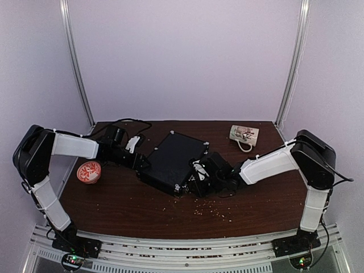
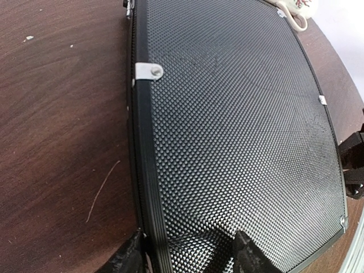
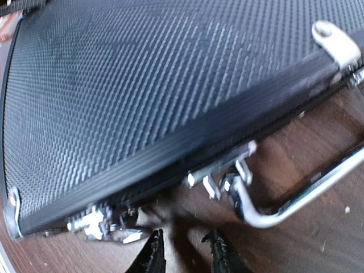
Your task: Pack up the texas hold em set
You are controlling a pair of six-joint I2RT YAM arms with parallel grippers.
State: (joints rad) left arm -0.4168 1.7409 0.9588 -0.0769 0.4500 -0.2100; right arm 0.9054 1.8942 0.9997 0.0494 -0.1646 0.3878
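Black dimpled briefcase (image 1: 173,163) — shut flat, silver handle (image 3: 307,194), wooden table (image 1: 131,206).

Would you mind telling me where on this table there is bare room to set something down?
The widest bare patch is the near strip of table, bordered by the dish, the briefcase and the front edge; crumbs dot its right half. A smaller patch lies between briefcase and mug. Crowded: both briefcase flanks, where the left gripper and right gripper sit.

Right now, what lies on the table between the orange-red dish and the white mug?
The black briefcase, lying flat, sits between the dish and the mug, with the left gripper at its dish-side edge. The top view shows this.
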